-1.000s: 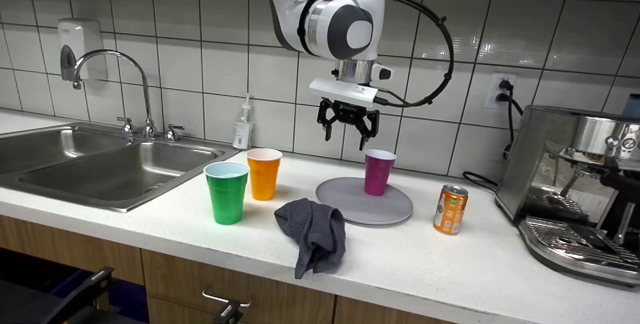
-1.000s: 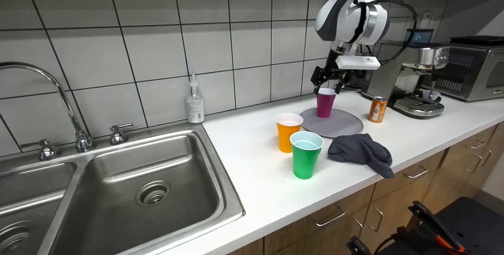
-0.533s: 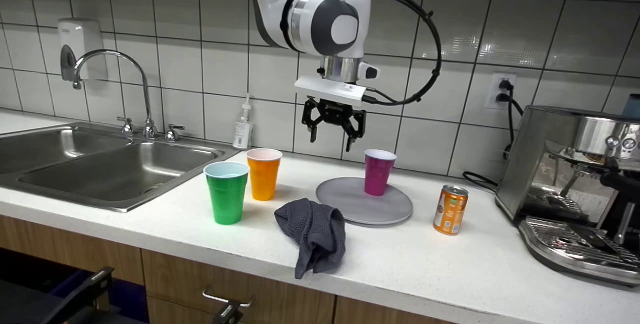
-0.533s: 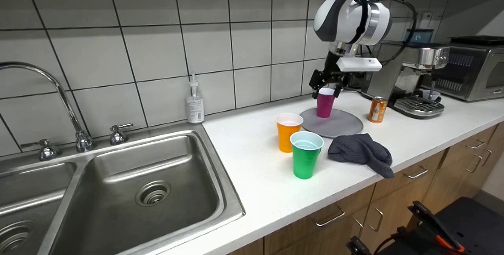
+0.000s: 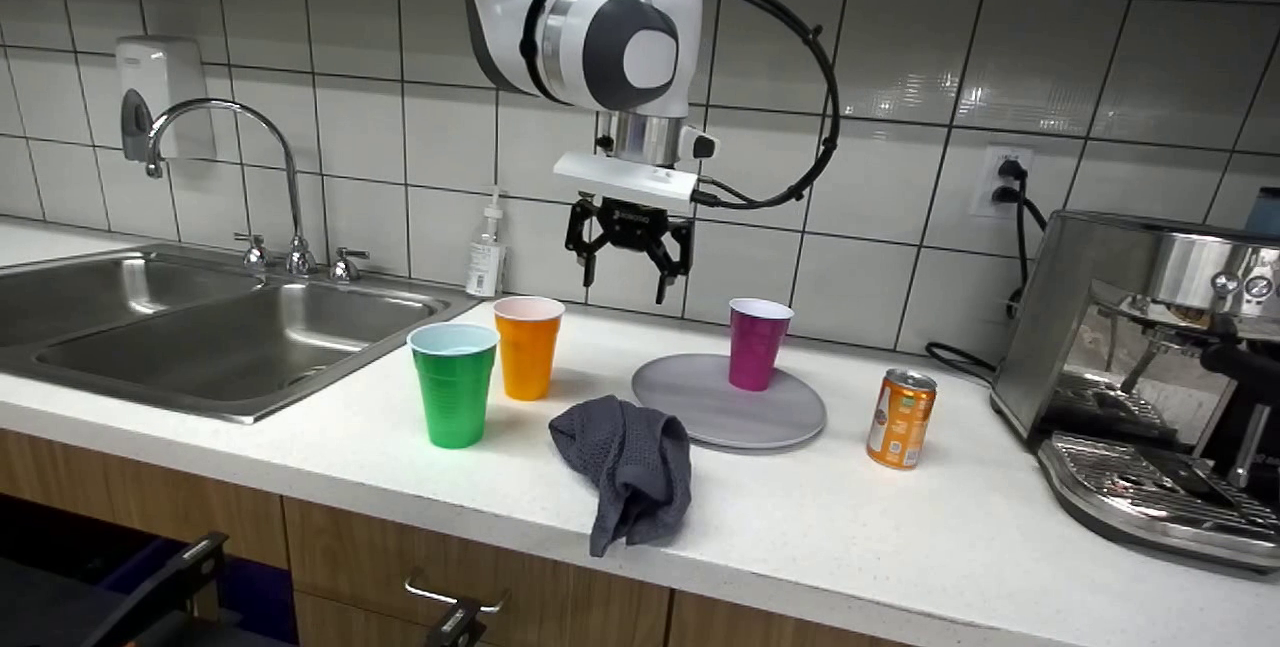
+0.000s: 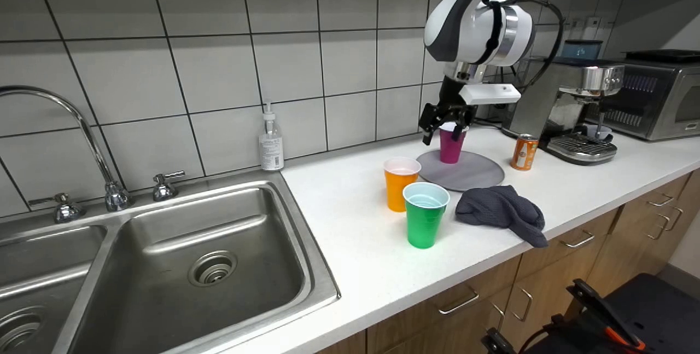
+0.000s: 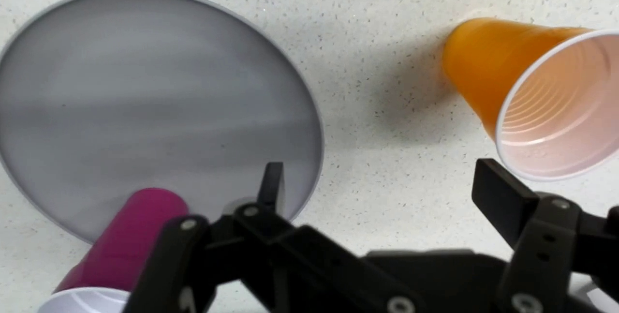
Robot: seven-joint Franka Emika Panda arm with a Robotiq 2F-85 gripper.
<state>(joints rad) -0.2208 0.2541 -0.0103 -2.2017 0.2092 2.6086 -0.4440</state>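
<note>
A crumpled grey towel (image 5: 632,472) lies near the front edge of the bench (image 5: 850,547), the green plastic cup (image 5: 455,392) close by, the orange cup (image 5: 528,355) just behind it. Farther back, the magenta cup (image 5: 757,347) stands upright on a round grey plate (image 5: 700,409). Above, between orange cup and magenta cup, the fingers (image 7: 503,201) hang free, spread wide.

White counter (image 5: 800,527), green cup (image 5: 455,395), orange cup (image 5: 527,352), gray plate (image 5: 690,399), crumpled dark cloth (image 5: 630,467), orange can (image 5: 902,419), coffee machine (image 5: 1090,327)

In both exterior views, a cup (image 5: 758,349) stands on the plate (image 5: 705,412), left of the can (image 5: 901,420).
</note>
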